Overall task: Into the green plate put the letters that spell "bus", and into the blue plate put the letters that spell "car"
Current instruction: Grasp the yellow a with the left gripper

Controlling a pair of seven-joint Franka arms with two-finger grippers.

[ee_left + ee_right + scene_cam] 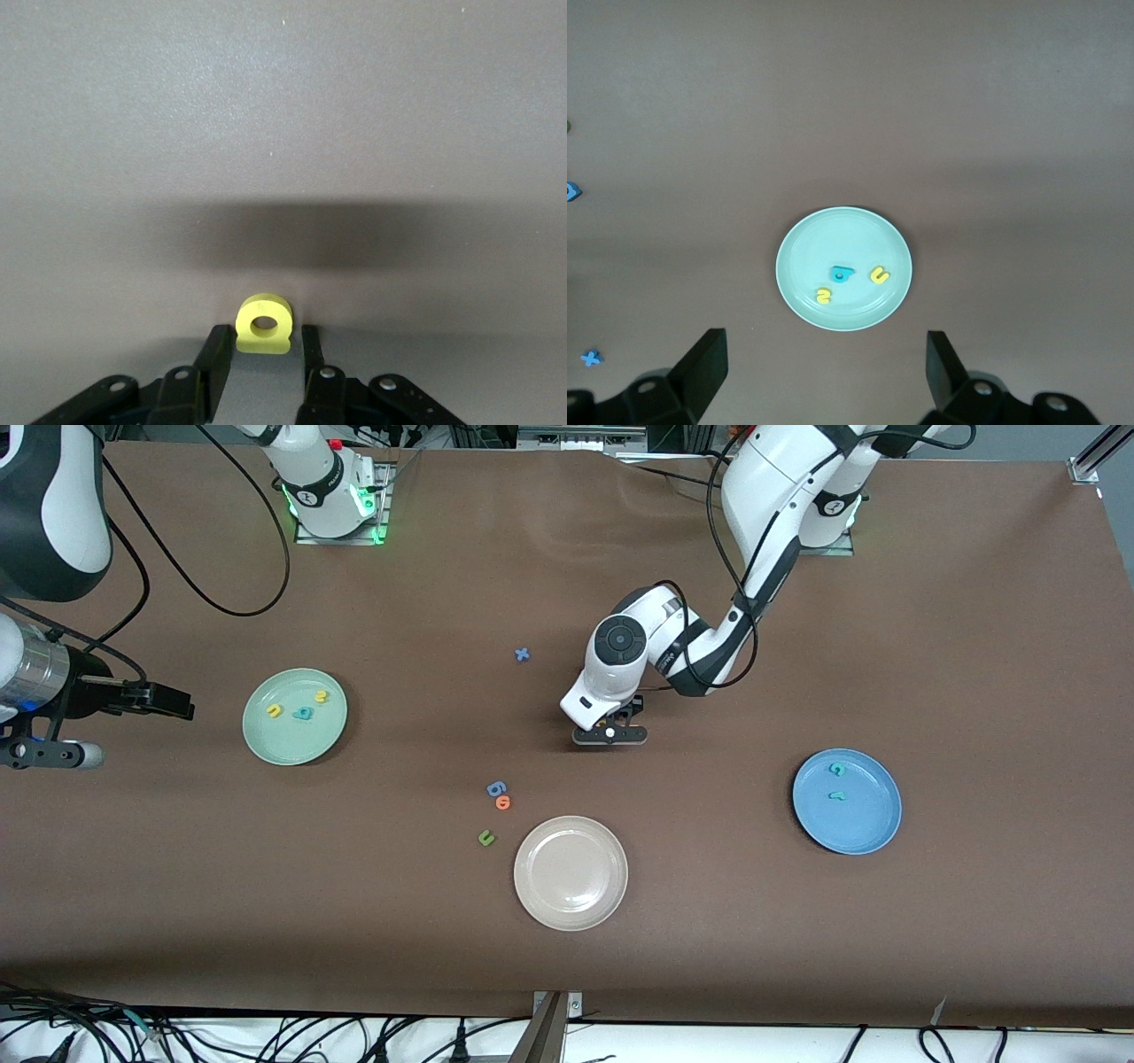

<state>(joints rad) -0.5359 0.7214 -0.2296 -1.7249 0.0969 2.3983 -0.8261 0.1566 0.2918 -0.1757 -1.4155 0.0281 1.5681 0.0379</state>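
Yellow "a" (pixel 264 325) between claw fingers (pixel 215 354).

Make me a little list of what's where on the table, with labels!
green plate: holds yellow u, teal b, yellow s
blue plate: holds teal c, teal r
left end effector: down at the table, fingers around the yellow a
right end effector: open, waiting above the green plate
beige plate: nothing in it
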